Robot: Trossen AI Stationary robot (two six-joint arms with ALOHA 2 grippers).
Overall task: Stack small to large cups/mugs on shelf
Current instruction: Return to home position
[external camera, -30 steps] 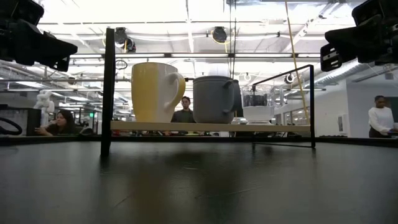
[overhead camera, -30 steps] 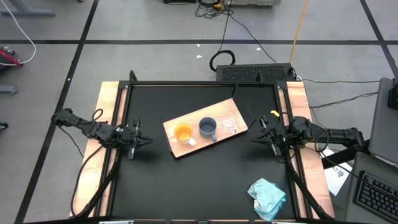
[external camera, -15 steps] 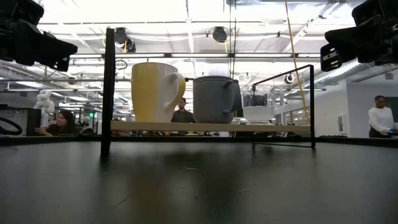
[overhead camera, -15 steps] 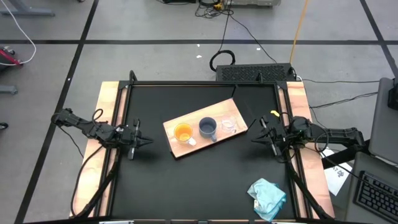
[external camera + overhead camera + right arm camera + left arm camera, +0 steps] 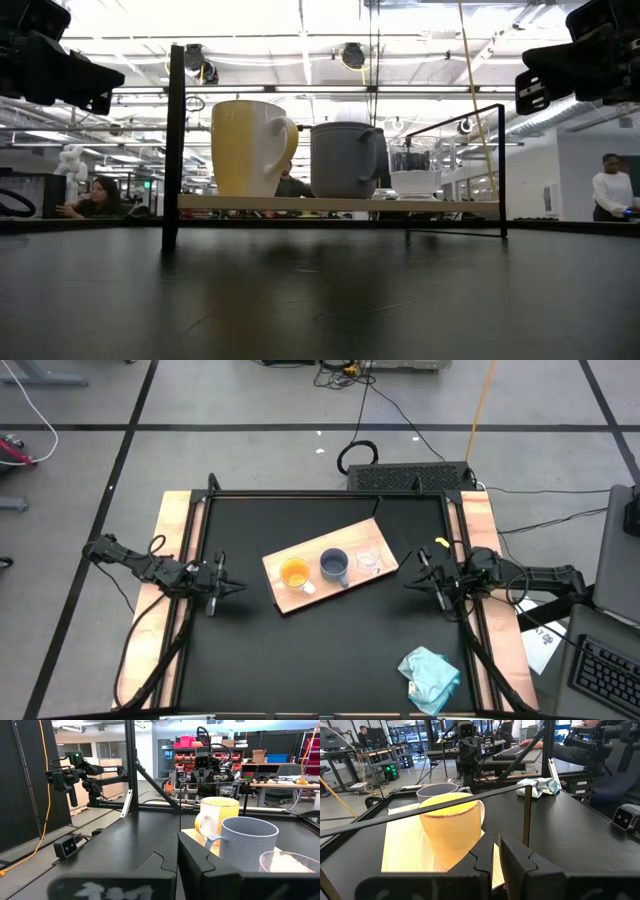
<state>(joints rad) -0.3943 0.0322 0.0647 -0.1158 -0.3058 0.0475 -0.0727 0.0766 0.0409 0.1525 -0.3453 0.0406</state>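
While both arms have held their places through the last second, nothing on the table (image 5: 300, 660) has shifted either. The only change is in the room behind, where a person (image 5: 291, 186) seen between the two mugs in the low view has shifted a little to the left.

The wooden board (image 5: 295, 598) lies at an angle in the middle of the table and carries all three vessels in a row. The orange mug (image 5: 294, 573) is at the left, the blue-grey mug (image 5: 334, 566) is in the middle, and the glass cup (image 5: 369, 559) is at the right. They stand side by side, not nested.

The left gripper (image 5: 228, 588) hangs at the table's left edge and the right gripper (image 5: 410, 584) at its right edge, both well apart from the board. Each has its fingers drawn together on nothing, as the wrist views show. A teal cloth (image 5: 430, 672) lies at the near right.

I judge the placing finished and the arms parked, with no further move needed.
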